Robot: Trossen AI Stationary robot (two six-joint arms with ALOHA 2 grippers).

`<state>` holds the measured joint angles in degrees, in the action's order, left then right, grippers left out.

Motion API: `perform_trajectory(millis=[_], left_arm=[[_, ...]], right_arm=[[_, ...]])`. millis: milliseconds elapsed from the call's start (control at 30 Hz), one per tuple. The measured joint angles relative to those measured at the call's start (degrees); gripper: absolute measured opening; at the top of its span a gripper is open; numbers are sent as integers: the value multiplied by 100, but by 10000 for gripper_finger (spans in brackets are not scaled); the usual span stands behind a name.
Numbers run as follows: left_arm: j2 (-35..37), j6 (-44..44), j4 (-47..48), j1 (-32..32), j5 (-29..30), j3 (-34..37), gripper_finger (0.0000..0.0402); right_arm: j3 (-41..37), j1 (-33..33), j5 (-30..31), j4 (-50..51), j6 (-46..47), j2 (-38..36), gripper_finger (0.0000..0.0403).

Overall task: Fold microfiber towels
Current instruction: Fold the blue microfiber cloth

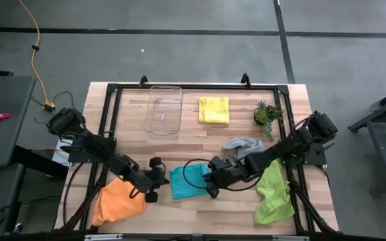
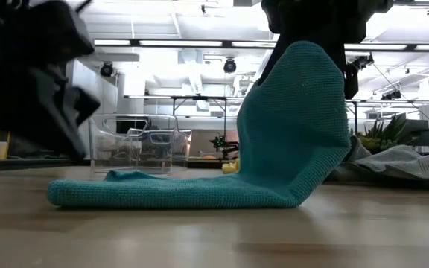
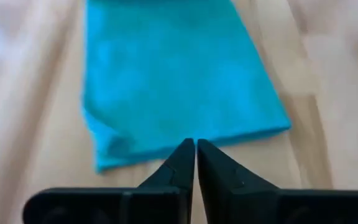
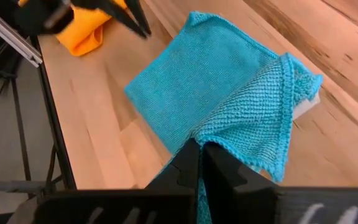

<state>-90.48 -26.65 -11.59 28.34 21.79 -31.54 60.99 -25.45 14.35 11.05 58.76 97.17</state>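
Teal-blue towel (image 1: pixel 187 181) near the middle of the worktop's (image 1: pixel 200 137) front edge, most of it lying flat on the wood. Its right-hand edge is lifted and curled up and over, pinched in the right tool (image 4: pixel 199 163), whose fingers are together and clamped on the cloth; the low view shows this raised flap (image 2: pixel 296 119) standing tall above the flat part. Left tool (image 3: pixel 196 163) just beside the towel's left edge, fingers pressed together with nothing between them, tips over bare wood short of the cloth.

Orange towel (image 1: pixel 118 199) bunched at the front-left corner, under the left arm. Lime green towel (image 1: pixel 273 191) crumpled at the front-right corner. Grey towel (image 1: pixel 242 144) rumpled right of centre, partly beneath the right arm. Yellow towel (image 1: pixel 214 110) folded square near the back edge, between the clear plastic tray (image 1: pixel 163 109) and the small potted plant (image 1: pixel 267 113).
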Motion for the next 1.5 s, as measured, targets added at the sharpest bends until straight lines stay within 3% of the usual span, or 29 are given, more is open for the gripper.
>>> perform_trajectory(millis=[133,333,900,1167,1500], left_arm=[[-570,-319,-3,0,-193,-227,2],[-1028,-470,-47,-7,28,-521,1],[-1078,-466,-90,-52,96,-548,0],[-1093,-468,-195,-52,183,-537,0],[-1093,-467,-230,-55,193,-537,0]], right_arm=[[0,0,48,-129,-38,0,0],[2,-2,49,-274,-74,0,0],[4,30,286,-1765,-193,539,0],[7,114,568,-1945,-358,595,0],[9,195,9,-2363,-299,971,0]])
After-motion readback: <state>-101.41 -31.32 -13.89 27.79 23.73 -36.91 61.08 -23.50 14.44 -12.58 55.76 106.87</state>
